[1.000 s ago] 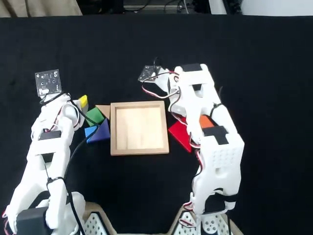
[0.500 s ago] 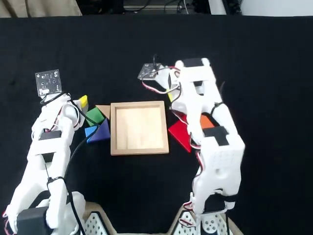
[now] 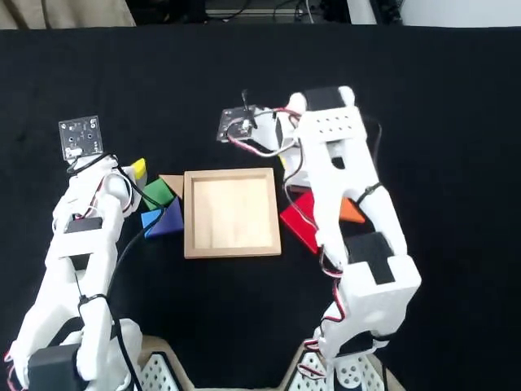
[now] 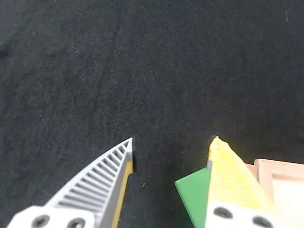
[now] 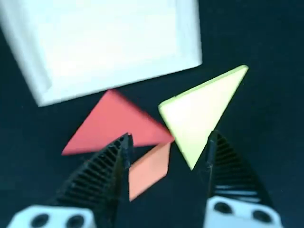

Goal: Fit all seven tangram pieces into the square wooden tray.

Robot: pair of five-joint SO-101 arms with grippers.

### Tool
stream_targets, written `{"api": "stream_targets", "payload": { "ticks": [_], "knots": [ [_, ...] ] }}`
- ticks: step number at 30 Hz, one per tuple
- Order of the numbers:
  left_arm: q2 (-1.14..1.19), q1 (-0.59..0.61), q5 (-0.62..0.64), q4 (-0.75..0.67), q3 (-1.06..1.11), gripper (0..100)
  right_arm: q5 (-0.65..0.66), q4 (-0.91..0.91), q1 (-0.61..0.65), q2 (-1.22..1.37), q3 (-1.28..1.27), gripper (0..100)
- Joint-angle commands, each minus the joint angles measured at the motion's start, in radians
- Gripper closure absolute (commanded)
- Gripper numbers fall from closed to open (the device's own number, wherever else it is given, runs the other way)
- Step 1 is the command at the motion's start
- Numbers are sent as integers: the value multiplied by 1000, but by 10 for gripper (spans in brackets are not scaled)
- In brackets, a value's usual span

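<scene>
1. The tray [image 3: 232, 175] lies on the black cloth [image 3: 440, 98] between the two arms. Every piece we see lies outside it.
2. Left of the tray is a cluster. The green piece [image 3: 157, 193] is toward the far side. The blue piece [image 3: 151, 221] and the purple piece [image 3: 172, 218] are just near of it, touching each other. The purple one sits just beside the tray's left wall.
3. A tan piece [image 3: 172, 182] lies against the tray's far left corner, beside the green one.
4. The left gripper [image 4: 173, 142] has its fingers spread apart and holds nothing. It points at the cloth just far of the green piece, with the tray's corner close by on the right.
5. Right of the tray, the red triangle [image 3: 299, 221] has a corner at the tray's right wall. The orange piece [image 3: 351, 211] is just right of it, partly under the right arm [image 3: 334, 163].
6. The yellow triangle [image 5: 204, 111] lies beside the red one and close to a tray corner.
7. The right gripper [image 5: 168, 137] is also spread wide and holds nothing. Between its fingers we see the red tip, the orange piece and a corner of the yellow triangle. We cannot tell how high it is above them.
</scene>
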State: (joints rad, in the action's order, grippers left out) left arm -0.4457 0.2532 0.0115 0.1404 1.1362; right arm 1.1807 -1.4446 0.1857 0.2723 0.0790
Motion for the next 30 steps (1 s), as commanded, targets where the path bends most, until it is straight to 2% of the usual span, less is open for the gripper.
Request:
{"api": "stream_targets", "payload": {
  "ticks": [1,6,10,12,16,30],
  "knots": [
    [-5,-13,9,-17,-5,744,-81,193,-49,7,-114,747],
    [-5,-15,9,-18,-8,744,-86,295,-46,48,-199,747],
    [-5,-15,9,-18,-7,744,-87,304,-51,91,-199,740],
    [-5,-15,9,-18,-7,744,-92,310,-51,116,-191,704],
    [-5,-15,9,-18,-7,744,-183,316,-55,131,-143,633],
    [-5,-15,9,-18,-8,744,-180,310,-103,133,-19,631]
  ]
}}
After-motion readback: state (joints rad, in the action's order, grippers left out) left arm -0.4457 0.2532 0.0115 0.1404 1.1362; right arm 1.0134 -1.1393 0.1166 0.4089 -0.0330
